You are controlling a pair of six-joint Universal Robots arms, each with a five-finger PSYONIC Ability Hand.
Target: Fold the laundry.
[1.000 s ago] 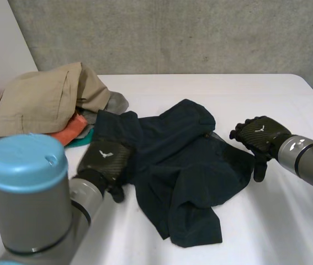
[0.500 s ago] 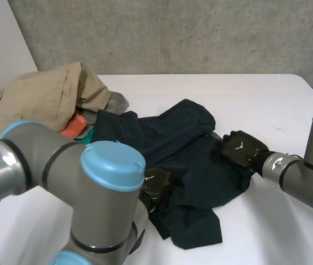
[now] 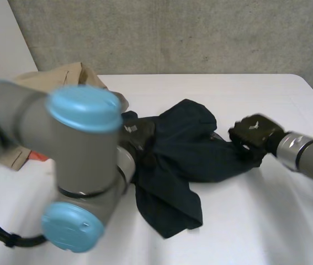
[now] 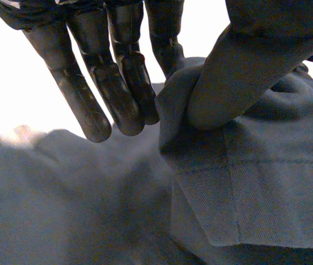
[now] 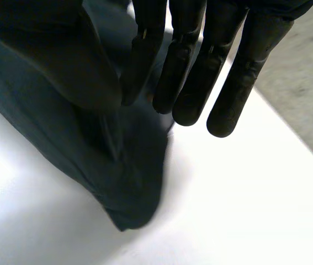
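Centrally in the head view, a dark blue garment is seen crumpled on the white table; one loose end is spread toward the near edge, and the bulk is bunched between the two hands. The left hand is set on the garment's left edge; the left arm, with its light-blue caps, is seen large in the near left. The right hand is placed at the garment's right edge, with its back turned up. A tan garment is heaped at the far left of the table, and a scrap of orange cloth is seen just beside it; both lie well apart from the right hand.

Next, in the left wrist view, a hemmed fold of the garment is raised between the thumb and the straight fingers; the thumb is pressed onto the fold and the nearest fingertip is laid against its other side, so the cloth is pinched by this hand; more of the cloth is spread beneath the fingertips.

Lastly, in the right wrist view, the dark cloth is drawn up between the thumb and the straight fingers, and appears to be pinched there; a rounded end of it lies below the palm on the table, and bare table is seen beyond the fingertips.
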